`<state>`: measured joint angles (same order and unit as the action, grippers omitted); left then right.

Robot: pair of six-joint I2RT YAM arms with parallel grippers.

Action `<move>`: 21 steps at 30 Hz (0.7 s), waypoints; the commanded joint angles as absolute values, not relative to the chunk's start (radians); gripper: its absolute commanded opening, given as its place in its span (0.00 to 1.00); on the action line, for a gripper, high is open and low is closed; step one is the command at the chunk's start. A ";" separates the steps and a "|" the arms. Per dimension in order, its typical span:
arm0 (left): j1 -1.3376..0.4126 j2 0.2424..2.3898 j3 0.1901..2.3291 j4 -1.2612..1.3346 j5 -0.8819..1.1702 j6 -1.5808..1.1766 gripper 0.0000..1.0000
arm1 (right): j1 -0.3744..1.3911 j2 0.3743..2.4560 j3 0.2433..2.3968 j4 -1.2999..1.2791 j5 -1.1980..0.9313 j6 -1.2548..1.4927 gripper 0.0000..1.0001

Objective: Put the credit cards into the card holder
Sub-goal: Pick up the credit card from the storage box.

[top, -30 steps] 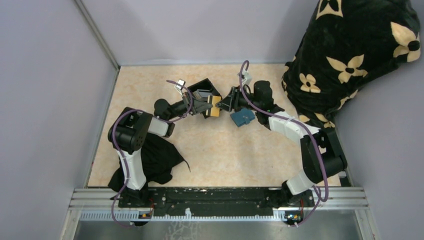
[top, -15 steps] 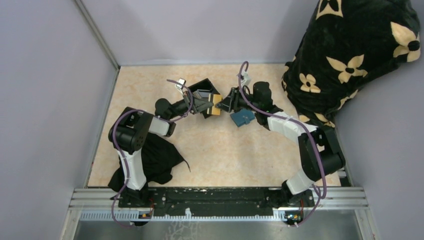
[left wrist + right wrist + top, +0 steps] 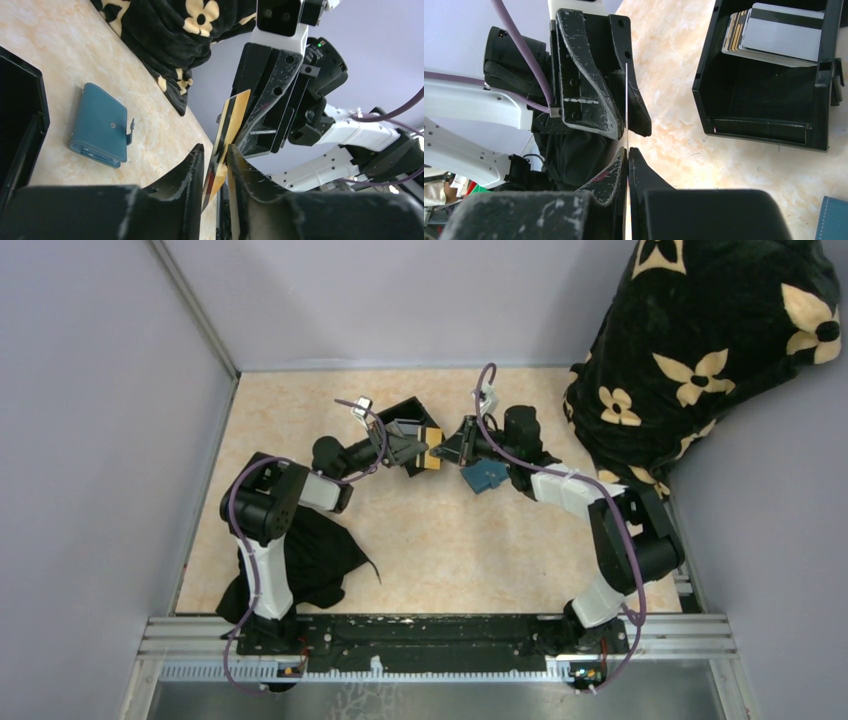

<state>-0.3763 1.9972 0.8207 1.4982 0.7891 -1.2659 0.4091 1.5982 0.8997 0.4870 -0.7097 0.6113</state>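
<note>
A tan-yellow credit card [image 3: 432, 449] stands on edge above the table between my two grippers, which meet tip to tip. The right gripper [image 3: 449, 449] is shut on its far end; in the right wrist view the card [image 3: 626, 100] is a thin line pinched at the right gripper's [image 3: 628, 150] tips. My left gripper [image 3: 215, 148] stands slightly open around the card [image 3: 234, 112], with a gap on one side. The teal card holder [image 3: 486, 476] lies closed on the table under the right gripper. A grey-silver card [image 3: 784, 37] tops a stack in the black tray [image 3: 764, 135].
The black tray [image 3: 410, 412] stands just behind the left gripper. A black blanket with cream flowers [image 3: 700, 350] fills the back right corner. Black cloth [image 3: 320, 560] lies by the left arm's base. Grey walls close in the left and back.
The right gripper has shut on the card's free end. The left gripper's jaws have parted a little from the card. Both arms have stayed almost where they were.
</note>
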 commanded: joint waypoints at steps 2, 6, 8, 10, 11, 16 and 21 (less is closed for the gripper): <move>-0.375 1.981 0.790 1.501 0.728 -1.220 0.35 | 0.407 1.539 0.890 0.502 -0.691 0.606 0.00; -0.375 1.944 0.772 1.389 0.679 -1.131 0.35 | 0.406 1.460 0.885 0.370 -0.592 0.565 0.00; -0.378 1.926 0.766 1.315 0.656 -1.080 0.35 | 0.406 1.415 0.878 0.280 -0.492 0.538 0.00; -0.384 1.904 0.764 1.241 0.636 -1.019 0.35 | 0.407 1.375 0.870 0.196 -0.382 0.518 0.00; -0.391 1.889 0.766 1.198 0.628 -0.984 0.35 | 0.407 1.363 0.871 0.157 -0.331 0.509 0.00; -0.456 1.827 0.817 0.910 0.569 -0.763 0.32 | 0.407 1.395 0.958 -0.109 -0.179 0.473 0.00; -0.538 1.810 0.851 0.705 0.475 -0.605 0.27 | 0.407 1.439 1.004 -0.231 -0.074 0.466 0.00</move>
